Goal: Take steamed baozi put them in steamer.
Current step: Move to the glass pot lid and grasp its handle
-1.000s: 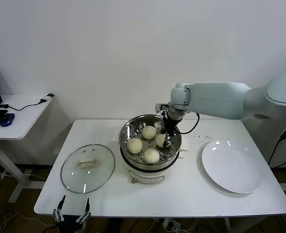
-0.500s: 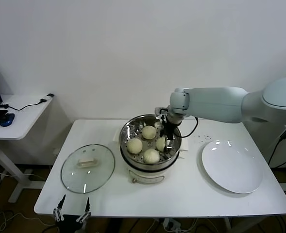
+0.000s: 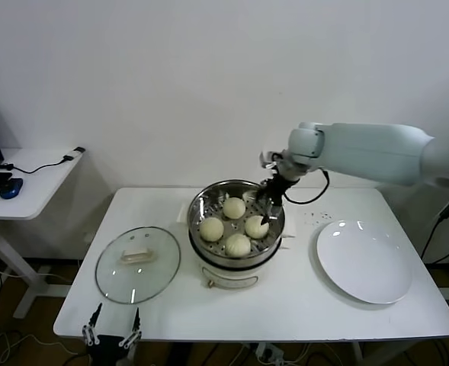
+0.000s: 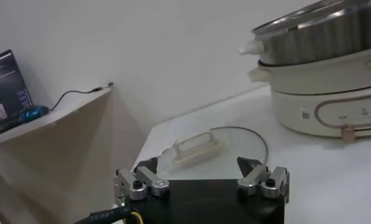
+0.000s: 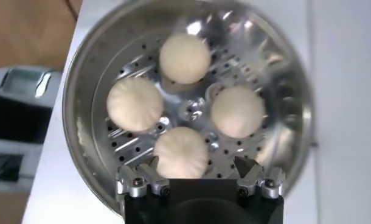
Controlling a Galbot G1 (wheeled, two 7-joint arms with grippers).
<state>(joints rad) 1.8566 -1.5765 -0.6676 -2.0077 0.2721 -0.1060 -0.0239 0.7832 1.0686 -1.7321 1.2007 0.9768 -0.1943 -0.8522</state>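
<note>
Four small, round, cream-white steamed baozi (image 3: 234, 207) (image 3: 212, 229) (image 3: 256, 226) (image 3: 238, 245) sit on the perforated floor of the round, shiny stainless-steel steamer (image 3: 201, 205), which rests on its white electric cooker base (image 3: 228, 276) in the middle of the white surface (image 3: 308, 305). The right claw (image 3: 272, 204) hangs beside the right-hand bun in the steamer, its jaws spread and holding nothing; the right wrist view looks straight down on all four buns, apart from each other. The flat white plate (image 3: 365, 263) to the right carries none, so the loading looks done.

By my judgement, the step in hand is a clean retreat. It should go well if the right claw lifts straight up, jaws kept wide, until its tips clear the steel rim, and only then swings away toward the plate side; a sideways pull too low could clip the rim or nudge the nearest bun. The left claw (image 3: 113, 329) waits above the near edge of the surface, spread and empty, just beside the round glass lid with its white handle (image 3: 138, 263).
</note>
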